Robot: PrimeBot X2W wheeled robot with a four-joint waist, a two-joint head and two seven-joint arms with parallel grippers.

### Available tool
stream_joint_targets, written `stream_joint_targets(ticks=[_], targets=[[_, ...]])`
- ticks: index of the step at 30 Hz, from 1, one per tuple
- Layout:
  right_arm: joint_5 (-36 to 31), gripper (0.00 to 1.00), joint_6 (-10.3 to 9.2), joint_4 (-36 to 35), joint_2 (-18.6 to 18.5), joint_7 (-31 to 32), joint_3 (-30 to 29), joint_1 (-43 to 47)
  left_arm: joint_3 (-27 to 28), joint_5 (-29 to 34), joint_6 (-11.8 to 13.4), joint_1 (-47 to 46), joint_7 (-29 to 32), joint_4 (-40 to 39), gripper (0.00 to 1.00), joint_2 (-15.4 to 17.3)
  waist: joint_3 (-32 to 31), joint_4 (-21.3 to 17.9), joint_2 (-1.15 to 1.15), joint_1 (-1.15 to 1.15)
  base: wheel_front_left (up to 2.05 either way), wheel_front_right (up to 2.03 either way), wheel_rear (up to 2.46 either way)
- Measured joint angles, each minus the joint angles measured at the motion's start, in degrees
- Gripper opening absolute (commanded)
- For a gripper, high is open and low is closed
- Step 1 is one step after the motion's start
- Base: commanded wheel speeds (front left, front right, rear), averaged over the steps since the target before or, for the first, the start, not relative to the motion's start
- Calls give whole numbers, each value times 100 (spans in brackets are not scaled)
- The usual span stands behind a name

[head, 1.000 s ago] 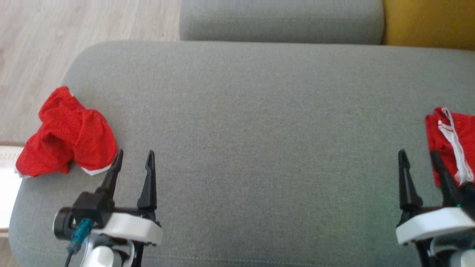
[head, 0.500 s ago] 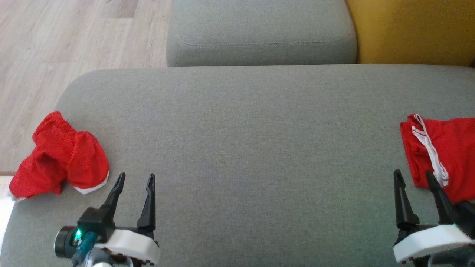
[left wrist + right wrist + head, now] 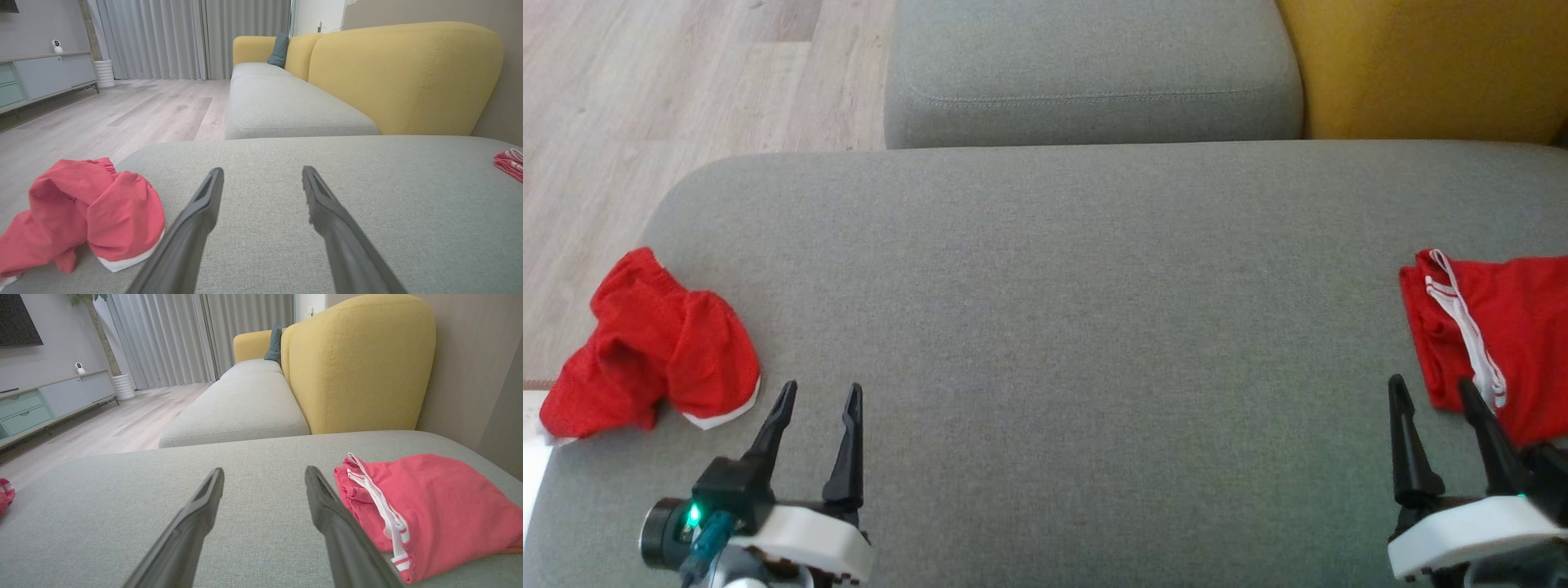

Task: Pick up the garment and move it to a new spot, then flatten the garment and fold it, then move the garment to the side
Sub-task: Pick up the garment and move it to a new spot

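- Head view: the left claw (image 3: 821,386) and the right claw (image 3: 1429,381) hang low over a wide grey cushion (image 3: 1078,310), each spread open and holding nothing. A crumpled red garment (image 3: 654,347) with a white hem lies at the cushion's left edge, just beside the left claw. A folded red garment (image 3: 1511,327) with white cords lies at the right edge, partly behind the right claw's outer finger
- Left wrist view: two dark fingers stand parted over bare grey fabric. The crumpled garment sits in a heap to their left, apart from them. A yellow sofa back (image 3: 400,77) and pale wood floor (image 3: 122,114) are beyond
- Right wrist view: the fingers are parted and empty, and the folded garment lies flat just to their right, its cords facing the near finger
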Motion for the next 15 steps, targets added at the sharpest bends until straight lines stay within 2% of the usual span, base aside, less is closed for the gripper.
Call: stream_joint_targets(ticks=[9, 15], targets=[[0, 100, -1, 13, 0, -1, -22, 0, 11, -1, 49, -7, 0, -16, 100, -7, 24, 79, 0, 0, 0, 0, 0], [-2, 100, -1, -22, 2, 1, 1, -4, 42, -12, 51, -90, 0, -11, 100, -35, 69, 385, 0, 0, 0, 0, 0]])
